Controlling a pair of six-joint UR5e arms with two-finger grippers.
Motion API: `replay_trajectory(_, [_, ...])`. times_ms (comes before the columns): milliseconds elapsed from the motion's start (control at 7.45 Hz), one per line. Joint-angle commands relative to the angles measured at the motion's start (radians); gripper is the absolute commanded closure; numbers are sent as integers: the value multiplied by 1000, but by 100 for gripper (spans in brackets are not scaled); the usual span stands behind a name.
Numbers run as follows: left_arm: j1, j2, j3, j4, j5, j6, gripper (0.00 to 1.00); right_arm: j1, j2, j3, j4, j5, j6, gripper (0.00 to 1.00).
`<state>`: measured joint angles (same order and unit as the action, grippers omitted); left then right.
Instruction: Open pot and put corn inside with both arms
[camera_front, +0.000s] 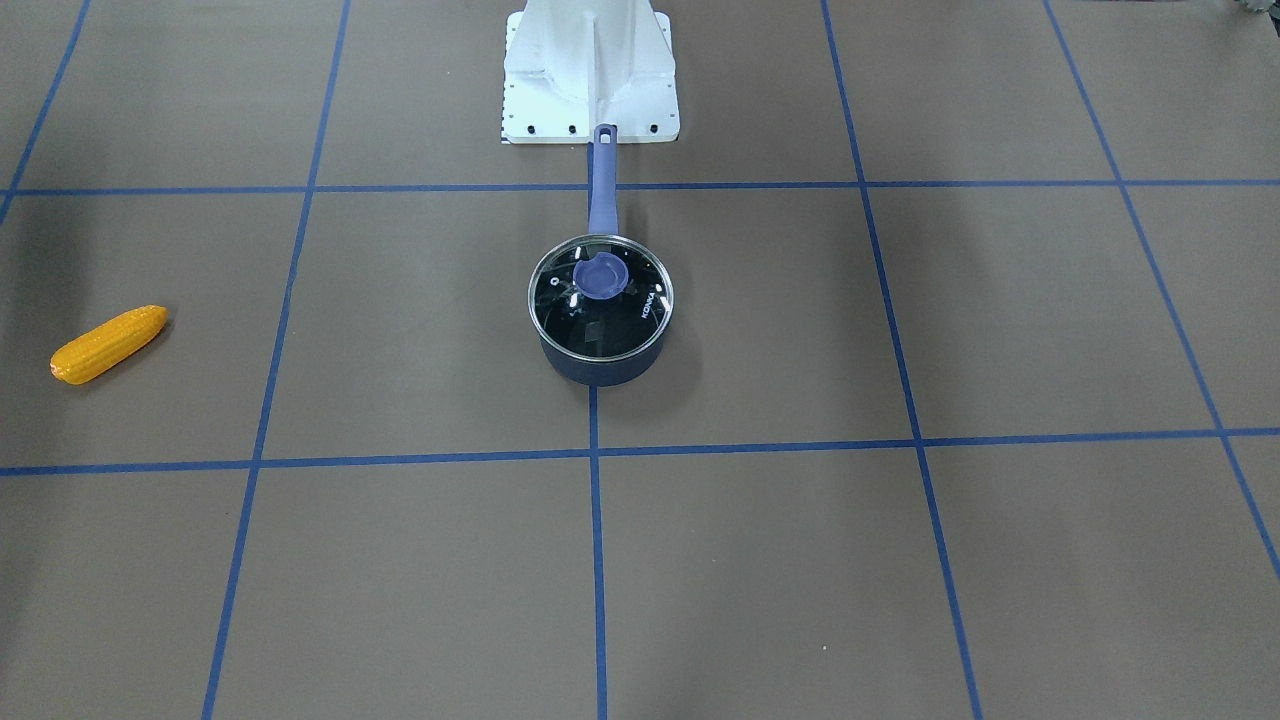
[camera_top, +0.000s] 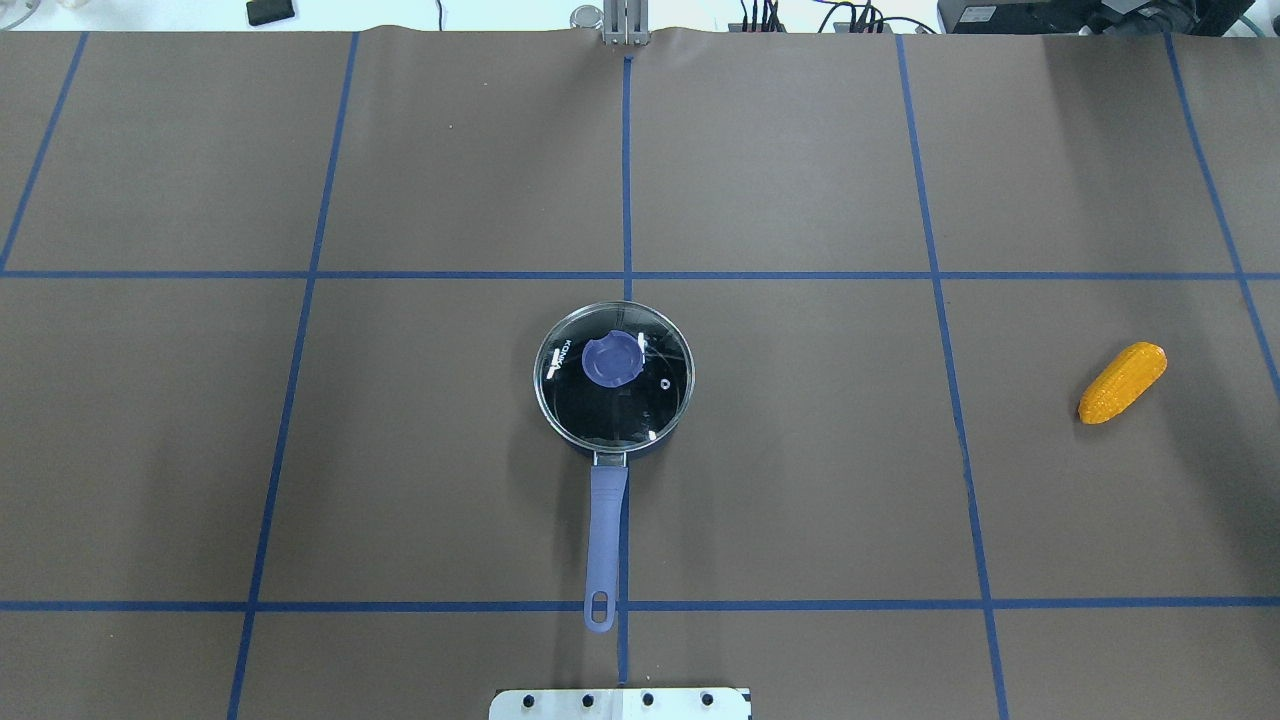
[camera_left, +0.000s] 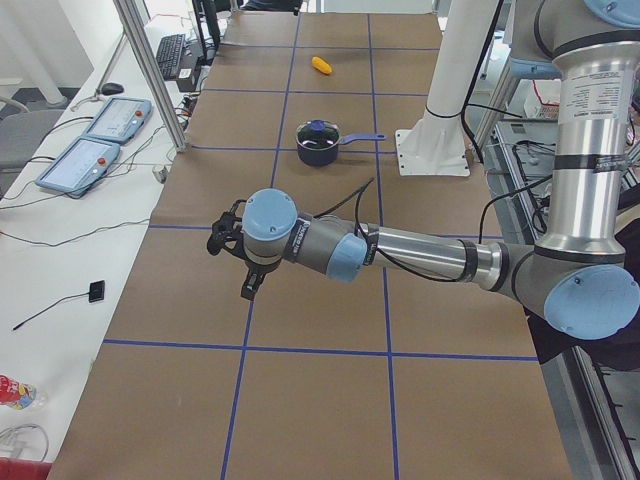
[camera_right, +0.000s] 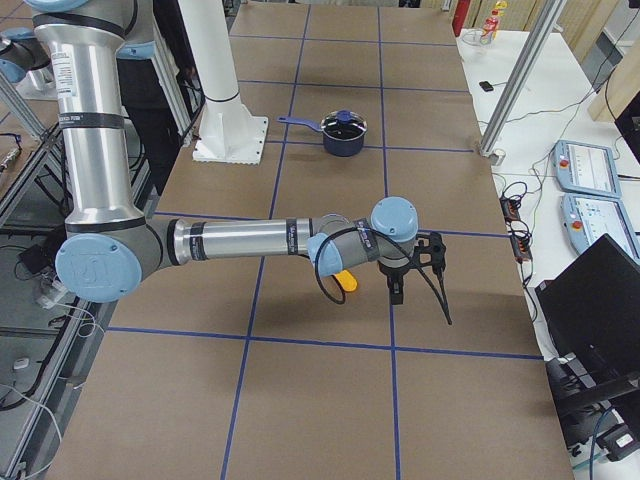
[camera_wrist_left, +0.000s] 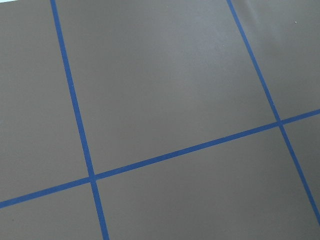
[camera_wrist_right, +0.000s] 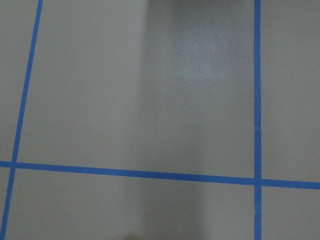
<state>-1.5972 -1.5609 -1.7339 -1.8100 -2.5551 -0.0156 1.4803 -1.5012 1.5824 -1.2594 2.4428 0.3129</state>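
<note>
**Lid on, corn out to the right, both arms wide of the pot**

The pot (camera_top: 615, 385) stands at the middle of the bench (camera_top: 800, 480), straight out from the robot's base (camera_front: 590, 70). Its lid (camera_top: 650, 400) is seated and the knob (camera_top: 612, 360) is untouched. The handle (camera_top: 606, 530) points straight back at the base, along a blue tape line (camera_top: 626, 170).

The corn (camera_top: 1122, 383) lies flat on the bench, well apart from the pot, on the robot's right. Its long axis runs on a diagonal: the end nearer the pot is also the end nearer the robot.

Neither arm shows in the overhead or front views, and both wrist cameras see only bare bench and tape. The left claw (camera_left: 222, 236) hangs over the bench far out on the robot's left, with the pot well apart from it. The right claw (camera_right: 394, 276) is out on the robot's right. From the right side view the corn peeks out from behind that arm's forearm, on the side away from the pot. Both claws appear only in the side views, and both are wide open. Neither seems to carry anything.

Nothing of the task is done yet. The right arm is plainly the nearer one to the corn, so it would need its jaws turned across the diagonal cob. That leaves the left arm for the knob, which should come straight up, since the handle side is toward the base
</note>
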Motion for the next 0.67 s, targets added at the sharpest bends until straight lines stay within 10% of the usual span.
replay_trajectory(0, [0,-4,-3,-3,0,-20,2,0,1,-1,-2,1,0,0])
replay_trajectory(537, [2,-13,-6,1,1,-21,2,0,-10,1,-14,2,0,0])
